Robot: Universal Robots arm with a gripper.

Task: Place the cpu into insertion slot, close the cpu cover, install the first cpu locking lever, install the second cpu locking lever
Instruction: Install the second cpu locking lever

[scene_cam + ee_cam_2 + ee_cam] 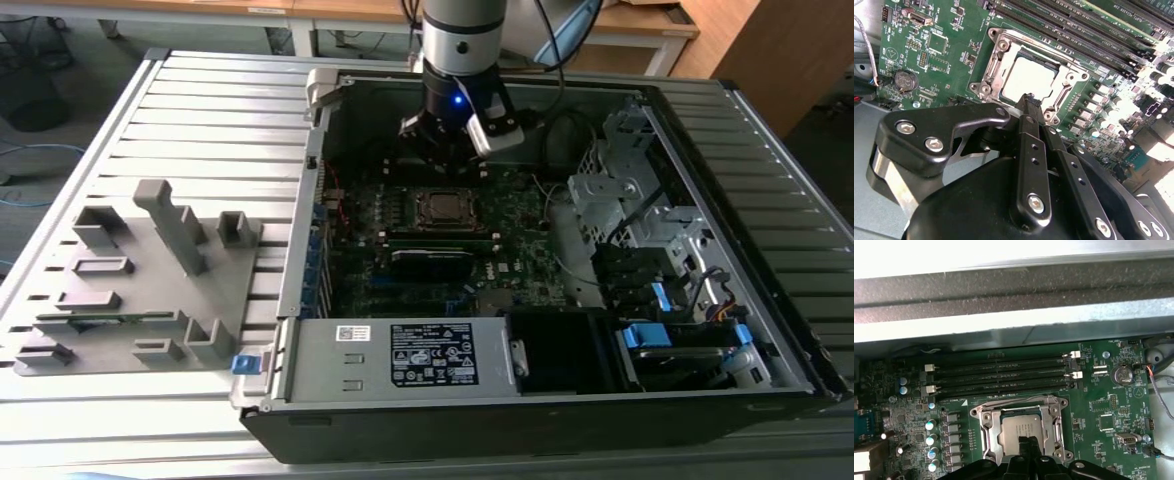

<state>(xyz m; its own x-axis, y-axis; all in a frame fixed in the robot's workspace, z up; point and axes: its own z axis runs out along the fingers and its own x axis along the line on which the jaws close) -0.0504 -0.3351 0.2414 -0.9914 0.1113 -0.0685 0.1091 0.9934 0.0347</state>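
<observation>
The hand (447, 150) hangs inside the open case (534, 400), which lies on the desk (200, 100). Just below the hand sits the cpu (1029, 80), lying in the slot (1000, 437), with the cover (993, 65) framing it. Beyond the cpu from the hand, in the first wrist view, run the memory slots (1001, 375). To the exterior view's left of the hand, outside the case, a fixture (140, 280) rests on the desk.

The claw (1030, 101) has its fingers pressed together, empty, tips just over the cpu (1026, 80). The cpu lies flat in the insertion slot (1004, 62), framed by the cpu cover (1069, 80). Memory slots (1079, 32) run beyond it.
</observation>
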